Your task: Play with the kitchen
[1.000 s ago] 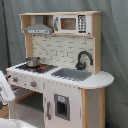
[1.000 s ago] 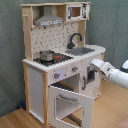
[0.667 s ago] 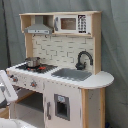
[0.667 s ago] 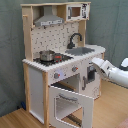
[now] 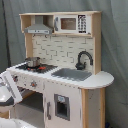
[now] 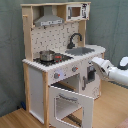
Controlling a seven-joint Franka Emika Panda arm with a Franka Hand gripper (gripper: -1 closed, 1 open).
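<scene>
Kitchen with oven door swung open, arm waiting at the front

Kitchen (image 6: 60, 70) stands on a wooden floor (image 6: 15, 117) against a grey-green curtain (image 6: 112, 25), and it fills the middle of both exterior views. Its oven door (image 6: 70, 105) hangs open and swung outward in the second exterior view, hinged at its left side, so the cavity behind it is reachable from the front. A small metal pot (image 6: 47, 55) sits on the red-ringed hob (image 6: 57, 58), which is where a cooking game would want it. Beside the hob lies the grey sink (image 5: 71, 74) with the black tap (image 5: 83, 59) curving over it. Above are the hood (image 5: 38, 27) and the microwave (image 5: 69, 23).

The white arm reaches in from the second exterior view's right, and its gripper (image 6: 98, 65) is out in front of the kitchen, some way short of the cabinet front. That position suits a push or pull on the front panels, in my judgement. It does not touch the cabinet. The fingers stand wide open, and nothing visible is held. In the first exterior view the arm appears only as a white shape at the first exterior view's left edge
</scene>
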